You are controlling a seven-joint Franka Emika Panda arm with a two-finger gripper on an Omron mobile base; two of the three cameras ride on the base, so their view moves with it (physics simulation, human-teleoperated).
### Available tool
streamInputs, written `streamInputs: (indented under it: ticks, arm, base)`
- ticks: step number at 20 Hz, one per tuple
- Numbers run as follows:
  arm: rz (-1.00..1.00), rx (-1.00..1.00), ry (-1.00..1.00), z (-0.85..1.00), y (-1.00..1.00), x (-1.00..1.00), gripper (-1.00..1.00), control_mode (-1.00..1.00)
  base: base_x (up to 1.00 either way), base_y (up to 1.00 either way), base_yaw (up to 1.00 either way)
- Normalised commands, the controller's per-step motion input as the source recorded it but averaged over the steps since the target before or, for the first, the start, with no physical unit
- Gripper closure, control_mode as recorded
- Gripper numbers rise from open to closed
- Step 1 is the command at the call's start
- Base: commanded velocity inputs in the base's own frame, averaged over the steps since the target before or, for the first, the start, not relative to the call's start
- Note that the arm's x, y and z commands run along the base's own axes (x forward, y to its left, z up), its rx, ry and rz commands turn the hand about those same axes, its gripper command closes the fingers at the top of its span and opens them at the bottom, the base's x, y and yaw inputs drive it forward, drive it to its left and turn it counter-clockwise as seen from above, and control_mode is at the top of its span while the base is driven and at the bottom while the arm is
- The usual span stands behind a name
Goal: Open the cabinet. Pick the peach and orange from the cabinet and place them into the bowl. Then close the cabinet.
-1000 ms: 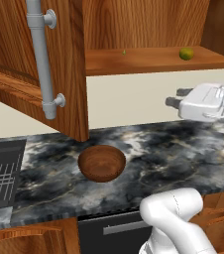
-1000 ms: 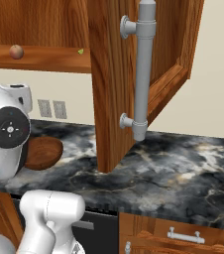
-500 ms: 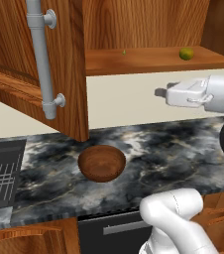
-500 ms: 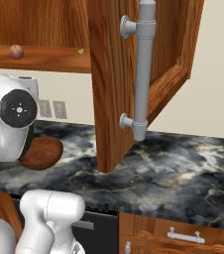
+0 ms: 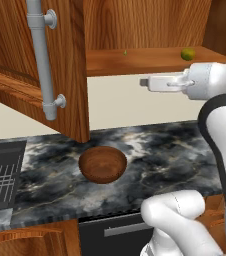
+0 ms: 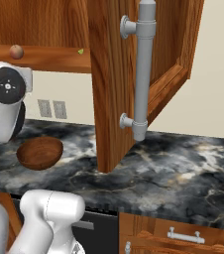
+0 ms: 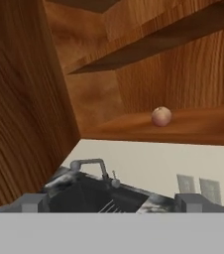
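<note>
Raised since the earlier frame, open gripper (image 5: 146,82) faces the small reddish-pink peach (image 7: 161,116) on the cabinet (image 5: 135,60) shelf.

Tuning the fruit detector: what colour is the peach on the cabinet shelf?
Reddish-pink with a paler sheen; the peach shows best in the hand view.

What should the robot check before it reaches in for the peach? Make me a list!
1. Cabinet door swung open: ok.
2. Peach in sight on the shelf: ok.
3. Gripper open and holding nothing: ok.
4. Gripper level with the peach: not ok, it sits just below the shelf.
5. Orange on the shelf, apart from the peach: ok.
6. Bowl on the counter, nothing in it: ok.
</note>
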Motion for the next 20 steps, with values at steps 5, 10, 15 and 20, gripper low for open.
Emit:
streamInputs:
  ticks: [5, 10, 15, 20]
  arm:
    - [-0.02, -0.02, 0.09, 0.11, 0.20, 0.25, -1.00, -1.00]
    - [-0.01, -0.03, 0.03, 0.00, 0.14, 0.42, -1.00, -1.00]
    - [-0.01, -0.10, 0.00, 0.00, 0.15, 0.44, -1.00, -1.00]
    - [-0.02, -0.16, 0.00, 0.00, 0.17, 0.31, -1.00, -1.00]
  base:
    - [0.00, 0.00, 0.00]
    - [0.00, 0.00, 0.00]
    - [0.00, 0.00, 0.00]
    - [0.00, 0.00, 0.00]
